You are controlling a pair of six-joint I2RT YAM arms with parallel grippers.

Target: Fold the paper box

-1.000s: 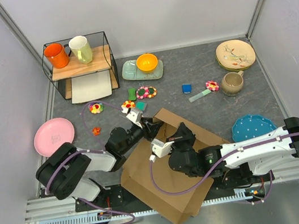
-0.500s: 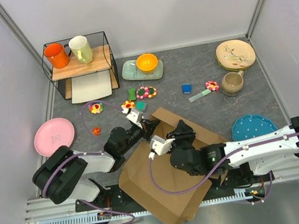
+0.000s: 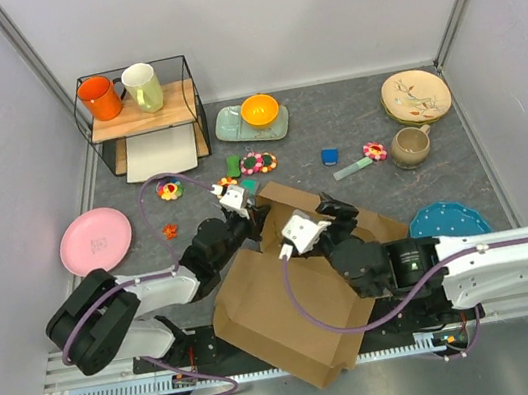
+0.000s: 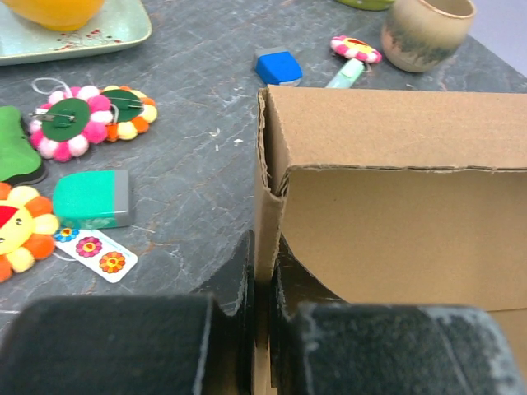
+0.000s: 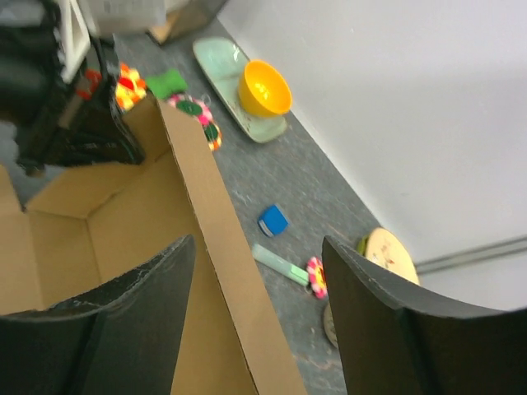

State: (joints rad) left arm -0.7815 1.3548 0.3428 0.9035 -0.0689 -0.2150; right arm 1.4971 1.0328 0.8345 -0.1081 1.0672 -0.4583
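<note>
**One wall is up, most of the folding is left**

The paper box (image 3: 282, 306) lies on the table (image 3: 440, 158), on the near side of the yellow bowl (image 3: 260, 110) and well apart from it, just in front of the two arm bases. It is open and not finished. The wall on the side facing the bowl stands upright, and at the end of it a short side piece is bent around to make a corner. The floor behind this wall lies flat with its creases showing. The large part farthest from the bowl is flat too, like a lid that nobody has lifted.

The left gripper (image 4: 263, 271) is at the box corner nearest the bowl. Its two fingers are pressed together on the thin cardboard edge there, so it holds the corner tight. The right gripper (image 5: 257, 245) is over the same wall, a little farther from the bowl. Its fingers stand wide apart, one on each side of the wall, and I see no contact with the cardboard.

In my judgement the task is in its first half. The other walls must be raised, the flaps tucked in and the lid closed. The standing wall may fall back if the left grip lets go.
</note>
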